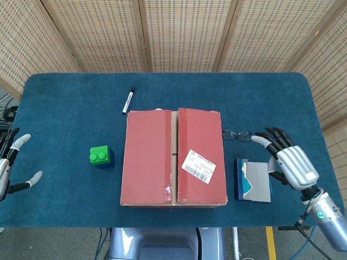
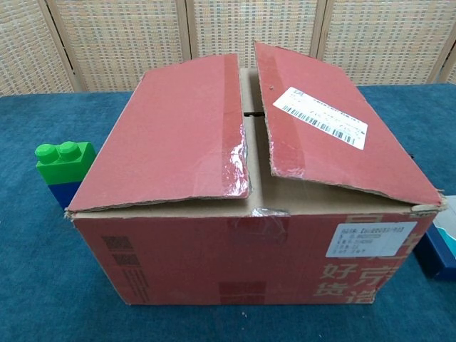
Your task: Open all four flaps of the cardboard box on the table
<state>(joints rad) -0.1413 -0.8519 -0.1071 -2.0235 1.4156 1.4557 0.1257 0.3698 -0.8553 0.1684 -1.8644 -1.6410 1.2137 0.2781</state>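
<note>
Cardboard box (image 1: 173, 157) sits near the middle of the tabletop (image 1: 65, 103), toward its near edge, with both top flaps down but lifted slightly along the centre seam, tape already torn. The flaps look light and stiff, likely to hinge freely; the raised inner edges at the seam seem the best hold. The right hand (image 1: 286, 161), fingers apart and empty, hovers near the right edge; the left hand (image 1: 11, 165) waits open at the left edge.
</note>
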